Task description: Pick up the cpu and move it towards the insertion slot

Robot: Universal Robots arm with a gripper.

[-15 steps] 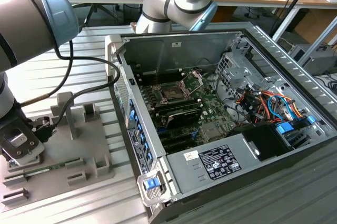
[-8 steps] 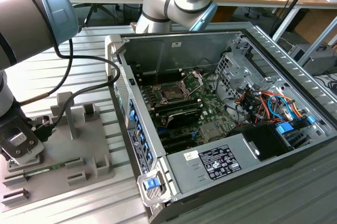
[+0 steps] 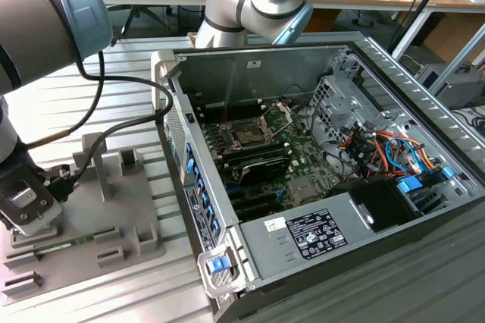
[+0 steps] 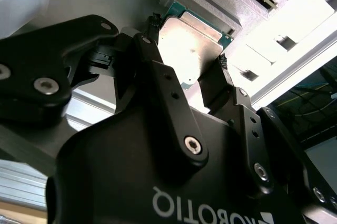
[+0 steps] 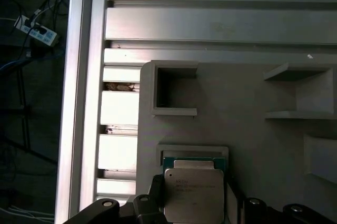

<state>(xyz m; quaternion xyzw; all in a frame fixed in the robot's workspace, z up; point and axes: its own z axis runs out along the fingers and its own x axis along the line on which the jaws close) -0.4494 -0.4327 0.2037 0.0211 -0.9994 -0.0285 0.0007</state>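
My gripper [image 3: 29, 213] hangs low over a grey fixture plate [image 3: 129, 209] at the exterior view's left, outside the computer case. In both wrist views the cpu [image 5: 192, 182] [image 4: 192, 37], a silvery square with a thin green rim, lies in a shallow square nest of that plate. The gripper [image 5: 193, 195] [image 4: 187, 42] straddles it, with one black fingertip [image 4: 153, 21] against one edge and the other against the opposite edge. The insertion slot [image 3: 248, 135], a dark square socket with a metal frame, lies on the green board inside the open case.
The open computer case [image 3: 379, 58] stands at the exterior view's right, its near wall [image 3: 193, 179] between the fixture plate and the board. A long green memory stick [image 3: 53, 247] lies in the fixture plate. Raised blocks [image 3: 129, 160] stand on it. The arm's cable [image 3: 114, 130] loops above.
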